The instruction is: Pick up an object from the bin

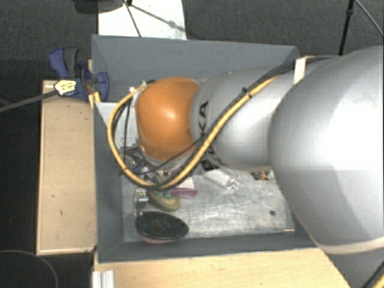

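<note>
Leftward first: grey bin point(111, 221), left wall bare, floor scuffed. Tool point(141, 198) sat low in the near-left corner, under the wrist's orange cover point(165, 119) and its looped cables point(117, 155); whether it was released or clenched could not be told, and nothing showed as grasped. Dark oval thing point(161, 226) with a meshed face lay just toward the near wall from the tool and a little right, close but seemingly apart, long axis running left-right along that wall. Olive lump point(169, 202) lay just beside the tool on its right, contact uncertain. Further right a purple piece point(183, 192), then a white piece point(221, 177) near the arm point(252, 125). Judgement: the oval or the lump was the likeliest pick, being nearest.
</note>
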You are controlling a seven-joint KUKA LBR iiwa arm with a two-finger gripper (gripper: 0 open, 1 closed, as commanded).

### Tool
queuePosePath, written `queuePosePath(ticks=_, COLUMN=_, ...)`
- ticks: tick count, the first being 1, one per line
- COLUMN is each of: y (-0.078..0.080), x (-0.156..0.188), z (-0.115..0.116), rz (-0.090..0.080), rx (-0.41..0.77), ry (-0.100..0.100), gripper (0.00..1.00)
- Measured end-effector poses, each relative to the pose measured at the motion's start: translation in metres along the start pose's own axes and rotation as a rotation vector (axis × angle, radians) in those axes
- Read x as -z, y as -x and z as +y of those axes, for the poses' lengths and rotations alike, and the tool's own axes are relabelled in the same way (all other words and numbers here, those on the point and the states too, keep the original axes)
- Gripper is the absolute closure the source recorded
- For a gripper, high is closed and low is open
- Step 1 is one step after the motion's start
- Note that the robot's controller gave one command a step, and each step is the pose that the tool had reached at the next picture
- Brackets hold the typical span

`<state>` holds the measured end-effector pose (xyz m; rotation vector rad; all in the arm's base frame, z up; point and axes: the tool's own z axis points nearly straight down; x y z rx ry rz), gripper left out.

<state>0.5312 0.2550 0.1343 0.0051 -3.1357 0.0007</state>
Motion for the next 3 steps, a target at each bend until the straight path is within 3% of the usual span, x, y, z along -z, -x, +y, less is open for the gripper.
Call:
queuePosePath(ticks=1, y=0.005, x=-0.053, z=-0.070, rz=-0.013, rx=0.142, ry=0.002, gripper=0.00)
queuePosePath(ticks=2, y=0.004, x=-0.054, z=-0.071, rz=-0.009, rx=0.137, ry=0.002, gripper=1.00)
queuePosePath(ticks=3, y=-0.002, x=0.183, z=-0.066, rz=-0.018, rx=0.190, ry=0.003, gripper=1.00)
